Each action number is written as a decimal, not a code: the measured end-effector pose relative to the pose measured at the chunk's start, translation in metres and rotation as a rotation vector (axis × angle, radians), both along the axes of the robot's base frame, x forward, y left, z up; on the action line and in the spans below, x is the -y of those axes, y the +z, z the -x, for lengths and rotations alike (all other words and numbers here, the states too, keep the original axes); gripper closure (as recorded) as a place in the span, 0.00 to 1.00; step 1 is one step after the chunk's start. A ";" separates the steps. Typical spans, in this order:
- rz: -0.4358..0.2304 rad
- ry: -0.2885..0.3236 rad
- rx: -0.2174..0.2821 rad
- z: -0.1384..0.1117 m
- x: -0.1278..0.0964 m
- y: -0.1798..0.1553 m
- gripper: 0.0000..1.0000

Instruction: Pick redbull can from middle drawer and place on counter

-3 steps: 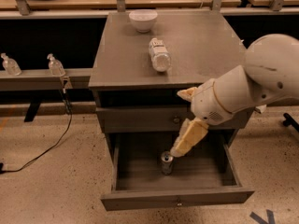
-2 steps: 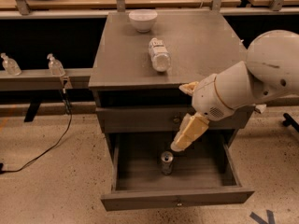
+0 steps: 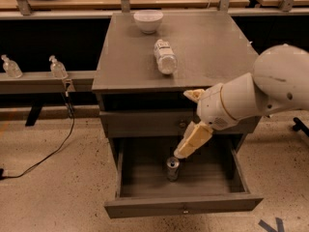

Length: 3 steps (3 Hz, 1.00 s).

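Observation:
The redbull can (image 3: 172,168) stands upright on the floor of the open middle drawer (image 3: 183,204), near its centre. My gripper (image 3: 182,124) hangs over the drawer in front of the cabinet, open and empty. Its lower tan finger (image 3: 193,140) points down-left and ends just above and to the right of the can's lid. The upper finger (image 3: 194,94) sits at the level of the counter's front edge. The grey counter (image 3: 212,47) is the cabinet's top.
A clear plastic bottle (image 3: 165,56) lies on its side on the counter, and a white bowl (image 3: 148,21) stands at its back. A shut drawer front (image 3: 145,123) sits above the open drawer. Two small bottles (image 3: 58,67) stand on a shelf at the left, with a cable (image 3: 58,149) on the floor.
My gripper has stayed nearly still above the can. The can and the drawer have not moved.

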<state>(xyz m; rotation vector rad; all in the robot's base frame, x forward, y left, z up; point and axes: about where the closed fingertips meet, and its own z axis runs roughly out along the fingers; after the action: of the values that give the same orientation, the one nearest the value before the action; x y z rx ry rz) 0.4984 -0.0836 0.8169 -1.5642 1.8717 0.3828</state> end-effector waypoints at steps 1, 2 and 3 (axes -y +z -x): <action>-0.150 0.009 0.074 -0.007 -0.013 -0.085 0.00; -0.225 -0.023 0.147 -0.021 -0.014 -0.138 0.00; -0.289 -0.070 0.174 -0.037 -0.012 -0.195 0.00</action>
<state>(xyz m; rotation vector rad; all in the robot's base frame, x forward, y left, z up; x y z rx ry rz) 0.5357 -0.0716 0.6223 -1.2929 1.6515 0.4484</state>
